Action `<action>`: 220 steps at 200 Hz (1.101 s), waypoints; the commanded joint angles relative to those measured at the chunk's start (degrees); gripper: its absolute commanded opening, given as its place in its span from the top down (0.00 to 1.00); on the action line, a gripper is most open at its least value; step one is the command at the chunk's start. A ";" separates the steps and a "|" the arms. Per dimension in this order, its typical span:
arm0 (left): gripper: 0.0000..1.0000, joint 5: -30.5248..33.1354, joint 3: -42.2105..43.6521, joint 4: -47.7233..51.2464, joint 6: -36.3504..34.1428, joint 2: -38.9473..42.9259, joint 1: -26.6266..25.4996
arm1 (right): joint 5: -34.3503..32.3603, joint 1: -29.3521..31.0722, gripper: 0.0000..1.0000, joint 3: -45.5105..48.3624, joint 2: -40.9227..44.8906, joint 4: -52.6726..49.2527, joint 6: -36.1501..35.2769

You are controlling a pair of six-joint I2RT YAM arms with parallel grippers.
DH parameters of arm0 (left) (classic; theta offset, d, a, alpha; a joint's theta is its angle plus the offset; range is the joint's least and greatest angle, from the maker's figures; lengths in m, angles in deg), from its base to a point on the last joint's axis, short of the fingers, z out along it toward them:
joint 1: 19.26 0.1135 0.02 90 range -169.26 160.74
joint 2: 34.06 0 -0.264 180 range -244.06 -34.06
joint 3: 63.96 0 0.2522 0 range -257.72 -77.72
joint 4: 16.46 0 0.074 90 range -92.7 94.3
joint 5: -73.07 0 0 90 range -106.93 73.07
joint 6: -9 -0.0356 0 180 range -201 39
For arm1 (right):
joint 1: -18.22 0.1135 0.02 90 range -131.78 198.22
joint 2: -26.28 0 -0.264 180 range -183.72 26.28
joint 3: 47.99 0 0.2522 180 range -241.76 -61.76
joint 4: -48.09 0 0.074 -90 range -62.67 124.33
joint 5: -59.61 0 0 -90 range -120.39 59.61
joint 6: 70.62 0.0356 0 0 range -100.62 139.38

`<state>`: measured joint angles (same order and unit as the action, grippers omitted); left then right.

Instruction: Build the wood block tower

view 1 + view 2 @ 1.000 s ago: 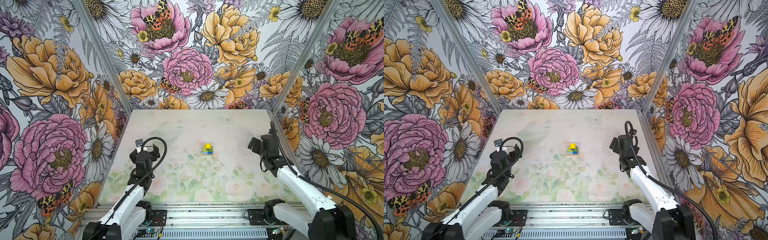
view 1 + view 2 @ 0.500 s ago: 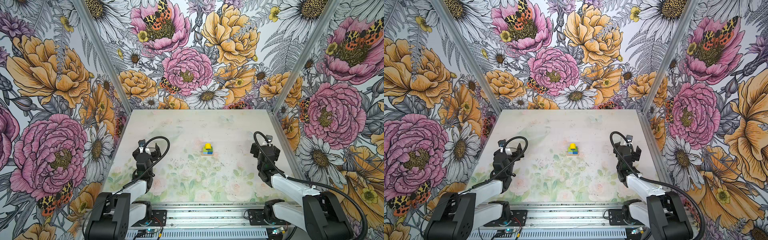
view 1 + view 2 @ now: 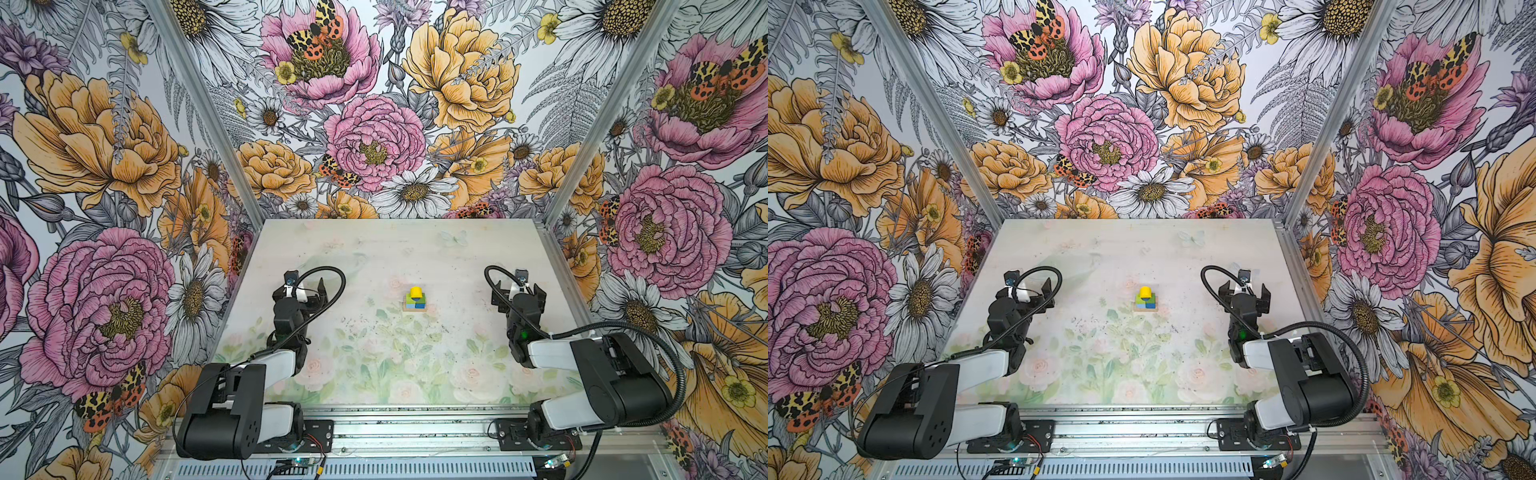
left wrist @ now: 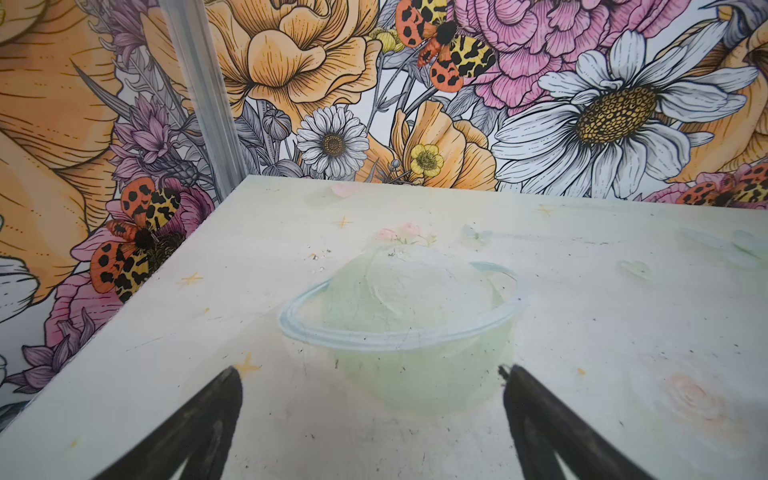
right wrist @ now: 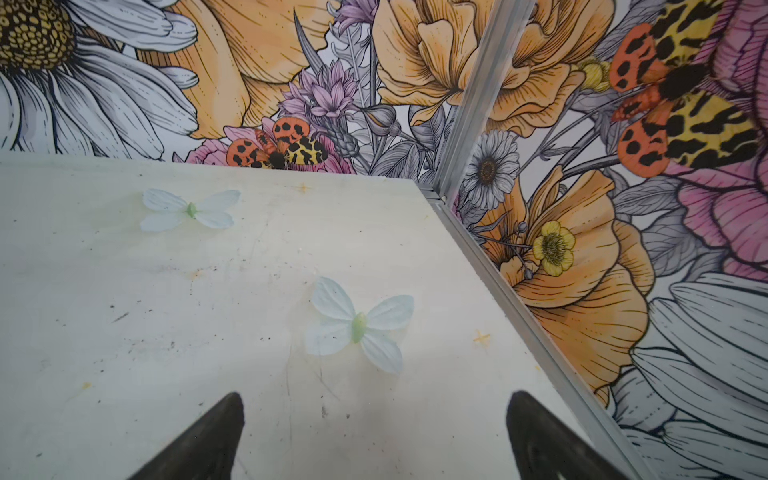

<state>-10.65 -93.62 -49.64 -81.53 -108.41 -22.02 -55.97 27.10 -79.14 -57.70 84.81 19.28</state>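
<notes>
Tower position: the wood block tower stands upright near the middle of the table and shows in both top views. The top piece is the yellow half-round. Green and blue blocks sit beneath it on a tan base. The lower layers are too small to tell in finer detail.

Left gripper: located left of the tower and well apart from it. In the left wrist view the jaws are spread wide and grip nothing. Between the fingertips lies only the table surface, with a pale ringed planet print.

Right gripper: located right of the tower, well apart from it, near the right wall. In the right wrist view the jaws are likewise fully spread and empty. A printed butterfly lies on the table beyond the tips.
</notes>
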 commanded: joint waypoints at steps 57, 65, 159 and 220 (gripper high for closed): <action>0.01 -4.13 3.86 -28.83 -3.49 -16.96 1.23 | 9.68 -2.86 0.00 2.68 -0.12 10.75 -0.30; 0.01 -3.66 4.12 -26.96 -3.07 -15.61 1.30 | 10.94 -3.15 0.00 3.11 -0.37 11.73 -0.36; 0.01 0.40 -5.72 -7.02 0.54 -14.59 3.18 | 14.06 -8.57 0.00 -4.80 -3.82 -0.55 5.48; 0.01 0.22 -5.72 -6.98 0.68 -14.60 3.22 | 14.31 -9.20 0.00 -4.68 -4.02 -0.23 5.99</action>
<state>-11.15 -99.15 -56.74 -81.75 -123.80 -19.11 -41.24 17.81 -83.36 -61.55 85.05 24.09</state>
